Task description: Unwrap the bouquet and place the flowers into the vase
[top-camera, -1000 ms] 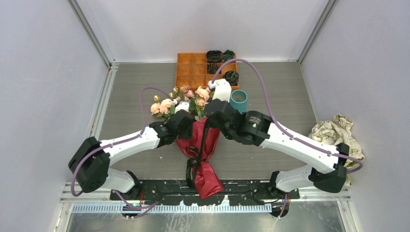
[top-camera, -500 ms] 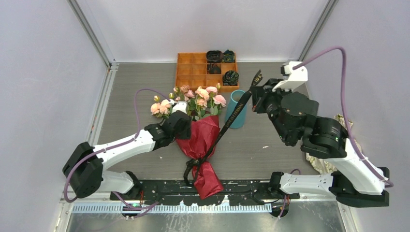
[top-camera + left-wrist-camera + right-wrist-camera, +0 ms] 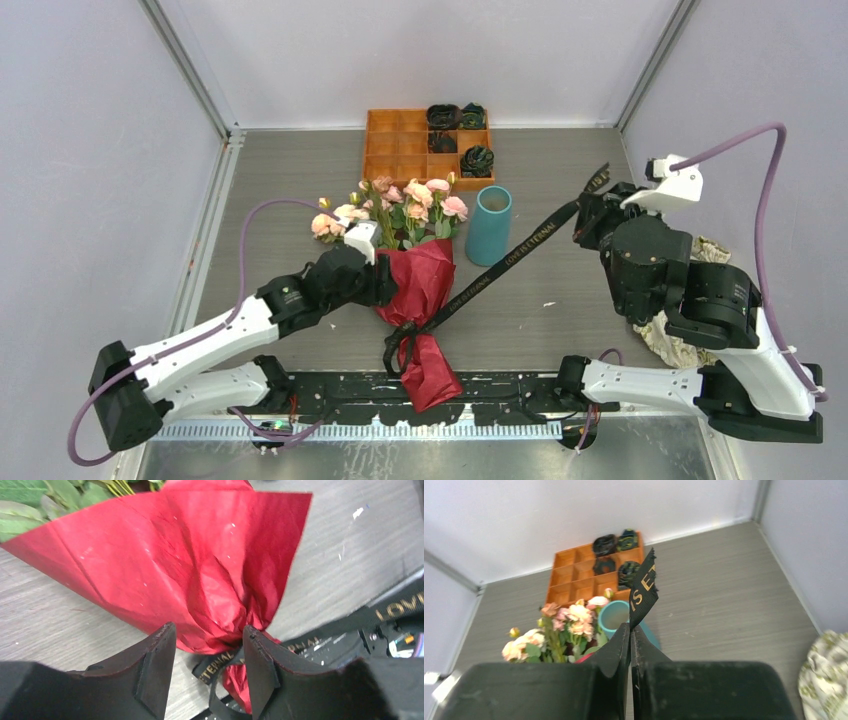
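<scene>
The bouquet (image 3: pixel 420 285) lies mid-table, its dark red paper (image 3: pixel 200 565) still round the stems and pink and peach flowers (image 3: pixel 400 205) fanning out at the far end. A black ribbon (image 3: pixel 520 245) with gold lettering stretches taut from the knot (image 3: pixel 220 662) at the paper's waist up to my right gripper (image 3: pixel 596 196), which is shut on it near its end (image 3: pixel 644 585). My left gripper (image 3: pixel 209 631) is open at the paper's left edge, over the knot. The teal vase (image 3: pixel 488 225) stands upright just right of the flowers.
An orange compartment tray (image 3: pixel 400 150) holding dark ribbon rolls (image 3: pixel 478 158) sits at the back by the wall. Crumpled pale printed paper (image 3: pixel 690 270) lies at the right edge behind my right arm. White walls enclose three sides.
My right arm has swung from the bouquet far to the right, drawing the ribbon out into a taut diagonal line. My left arm has risen a little, its gripper staying at the paper's left edge.
</scene>
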Robot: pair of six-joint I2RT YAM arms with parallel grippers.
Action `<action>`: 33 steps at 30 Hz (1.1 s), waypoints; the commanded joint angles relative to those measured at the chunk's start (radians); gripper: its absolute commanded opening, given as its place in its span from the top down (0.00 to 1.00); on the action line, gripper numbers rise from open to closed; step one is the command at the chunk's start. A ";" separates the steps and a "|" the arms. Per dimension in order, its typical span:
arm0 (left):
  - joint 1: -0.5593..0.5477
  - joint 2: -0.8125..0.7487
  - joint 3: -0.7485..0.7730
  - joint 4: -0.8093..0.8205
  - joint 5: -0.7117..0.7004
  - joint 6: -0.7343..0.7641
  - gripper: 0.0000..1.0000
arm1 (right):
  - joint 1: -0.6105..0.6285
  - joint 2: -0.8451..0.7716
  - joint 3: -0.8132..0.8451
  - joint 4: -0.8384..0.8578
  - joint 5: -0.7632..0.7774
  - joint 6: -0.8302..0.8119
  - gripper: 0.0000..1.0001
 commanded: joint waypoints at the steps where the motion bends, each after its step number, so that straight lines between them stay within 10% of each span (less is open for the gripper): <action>1: -0.069 -0.046 -0.032 -0.040 0.028 -0.022 0.47 | 0.001 -0.003 0.015 -0.328 0.184 0.315 0.85; 5: -0.144 -0.024 -0.075 -0.023 0.025 -0.039 0.47 | 0.001 0.004 0.007 -0.473 0.182 0.429 0.52; 10: -0.200 0.007 -0.175 0.036 0.024 -0.128 0.46 | 0.002 0.015 -0.108 -0.344 0.025 0.376 0.38; 25: -0.248 -0.032 -0.334 0.200 0.056 -0.214 0.48 | 0.002 0.104 -0.372 -0.012 -0.287 0.331 0.38; 33: -0.302 0.115 -0.287 0.176 -0.053 -0.243 0.95 | 0.004 0.095 -0.387 0.014 -0.302 0.321 0.44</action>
